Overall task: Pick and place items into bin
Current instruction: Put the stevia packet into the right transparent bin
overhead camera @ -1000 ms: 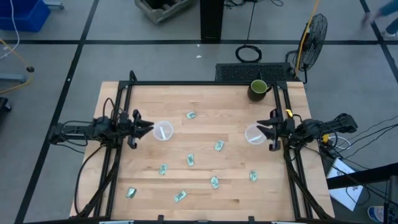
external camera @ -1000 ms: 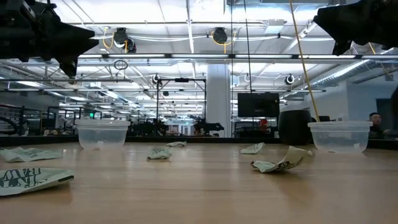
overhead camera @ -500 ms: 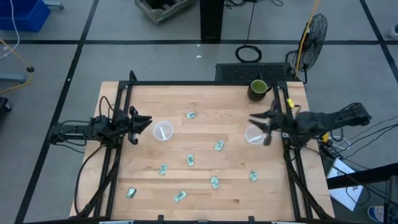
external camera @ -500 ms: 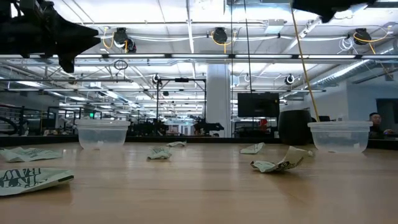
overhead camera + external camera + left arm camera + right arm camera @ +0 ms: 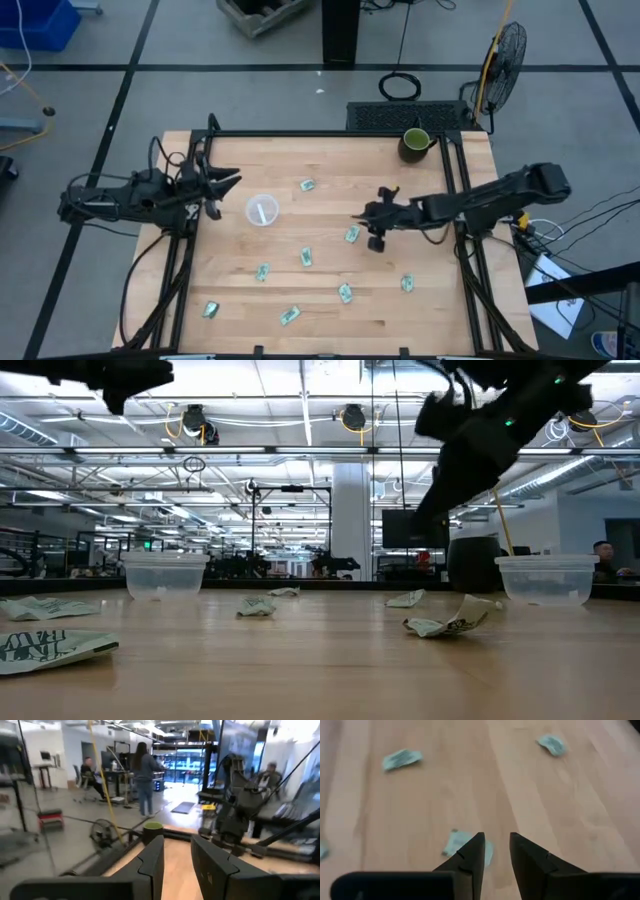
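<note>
Several tiny pale green-and-white packets lie flat on the wooden table, among them one near the middle point(image 5: 352, 234), one farther off point(image 5: 307, 185) and one nearer point(image 5: 306, 257). My right gripper point(image 5: 362, 219) is open and reaches out over the table's middle. It hovers just short of the middle packet point(image 5: 462, 842), its fingers point(image 5: 470, 857) pointing slantwise down. My left gripper point(image 5: 230, 181) is open and raised by the left edge, beside the left clear bin point(image 5: 261, 210). The right clear bin point(image 5: 545, 578) is hidden under the right arm in the high view.
A dark green mug point(image 5: 415, 142) stands at the far right corner. More packets lie along the near edge point(image 5: 290, 316) and toward the right point(image 5: 407, 284). Black frame rails point(image 5: 195, 190) run along both sides. People stand in the room beyond point(image 5: 144, 772).
My right gripper has swung from above the right bin toward the table's middle and come down toward the middle packet, tipping its fingers downward. My left gripper has risen and shifted toward the far edge. No packet has moved.
</note>
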You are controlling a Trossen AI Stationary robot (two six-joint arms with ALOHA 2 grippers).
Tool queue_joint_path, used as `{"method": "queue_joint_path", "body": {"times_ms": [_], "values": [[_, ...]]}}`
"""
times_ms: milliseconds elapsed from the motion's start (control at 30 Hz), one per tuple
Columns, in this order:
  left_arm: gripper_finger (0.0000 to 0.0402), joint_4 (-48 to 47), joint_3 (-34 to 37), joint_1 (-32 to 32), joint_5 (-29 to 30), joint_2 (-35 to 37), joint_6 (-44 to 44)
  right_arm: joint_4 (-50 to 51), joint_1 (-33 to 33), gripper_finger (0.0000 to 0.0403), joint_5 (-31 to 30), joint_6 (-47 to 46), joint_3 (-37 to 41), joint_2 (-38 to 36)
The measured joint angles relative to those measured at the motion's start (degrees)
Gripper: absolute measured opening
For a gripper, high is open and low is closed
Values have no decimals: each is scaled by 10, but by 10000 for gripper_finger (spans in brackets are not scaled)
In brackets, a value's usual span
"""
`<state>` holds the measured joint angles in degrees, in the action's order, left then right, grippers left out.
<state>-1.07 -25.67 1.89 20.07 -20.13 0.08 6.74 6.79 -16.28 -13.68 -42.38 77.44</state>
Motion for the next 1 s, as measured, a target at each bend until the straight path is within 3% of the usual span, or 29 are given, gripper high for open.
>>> {"method": "queue_joint_path", "body": {"times_ms": [100,300,600,700,1000], "values": [[102,-3,-21,0,0,-38,40,-13,-16,86,22,-36,-1,45],[102,-6,-26,0,10,-93,63,-70,-29,102,107,-21,-1,100],[102,-2,-26,0,10,-131,58,-87,-30,169,93,-19,9,107],[102,1,-26,0,10,-130,57,-90,-32,173,55,-28,21,107],[102,16,-26,0,10,-130,56,-142,-42,170,75,-52,65,107]]}}
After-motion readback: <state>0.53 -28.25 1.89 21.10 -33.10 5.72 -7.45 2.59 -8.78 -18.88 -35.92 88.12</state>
